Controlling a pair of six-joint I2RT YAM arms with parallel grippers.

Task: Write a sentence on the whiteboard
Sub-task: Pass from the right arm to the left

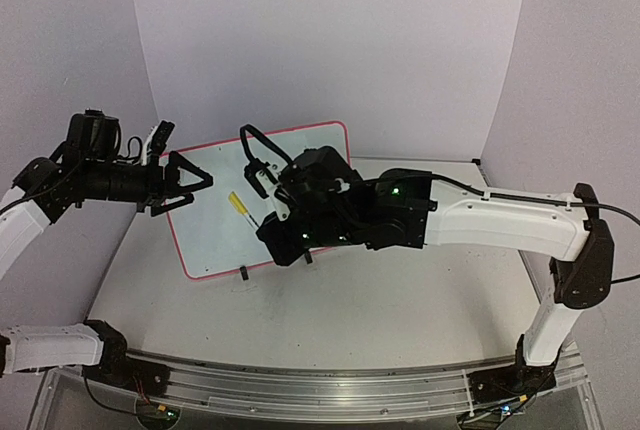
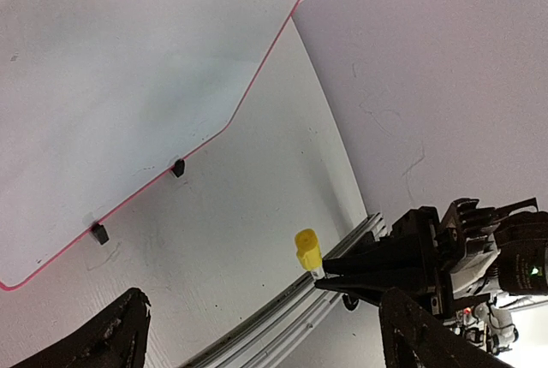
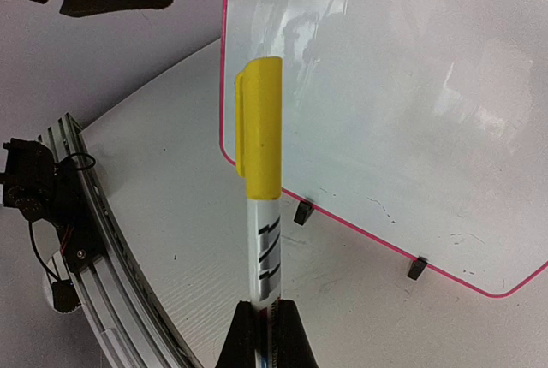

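One whiteboard (image 1: 212,228) on clip feet (image 3: 302,211): probably light, stiff, tippy; brace at nine-o'clock edge with wide-open left gripper (image 1: 190,183). Capped yellow marker (image 3: 259,205) clamped by its tail in right gripper (image 3: 261,317).

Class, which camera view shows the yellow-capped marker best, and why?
The right wrist view: the marker fills the centre, cap on, barrel print visible, pinched by the right gripper. The top view shows it as a small sliver before the whiteboard; the left wrist view shows mainly its cap.
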